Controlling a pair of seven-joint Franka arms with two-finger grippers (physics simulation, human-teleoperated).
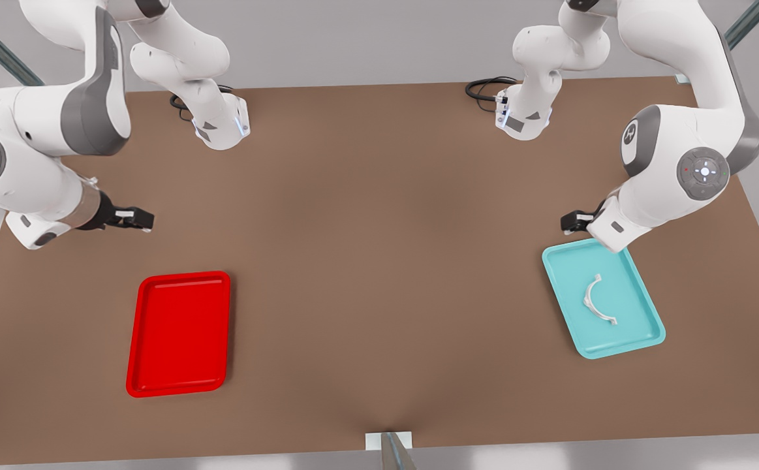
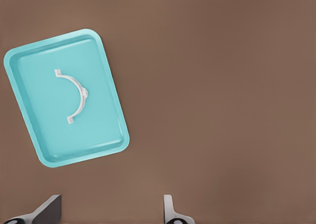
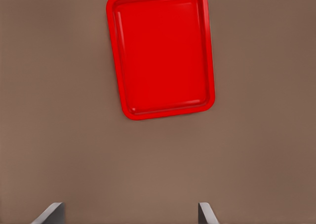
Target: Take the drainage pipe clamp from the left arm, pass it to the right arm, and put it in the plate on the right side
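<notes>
- The plate (image 1: 178, 333), a red rectangular tray with a low rim, lay flat on the brown bench (image 1: 379, 261) at the near left of the front view; its surface carried nothing.
- The teal tray (image 1: 602, 297) lay on the bench at the front view's right, turned at an angle to the bench edge and well apart from the plate.
- The drainage pipe clamp (image 1: 596, 299) lay flat inside the teal tray, near its middle, touched by neither gripper. In the left wrist view the drainage pipe clamp (image 2: 74, 95) appeared as a thin white arc with a small tab at each end.
- The left gripper (image 1: 573, 222) hung just beyond the far edge of the teal tray, at the front view's right. Its fingers (image 2: 49, 209) stood wide apart, with nothing between them.
- The right gripper (image 1: 136, 219) hung above bare bench beyond the plate's far edge, at the front view's left. Its fingers (image 3: 52, 213) were likewise spread and held nothing.
</notes>
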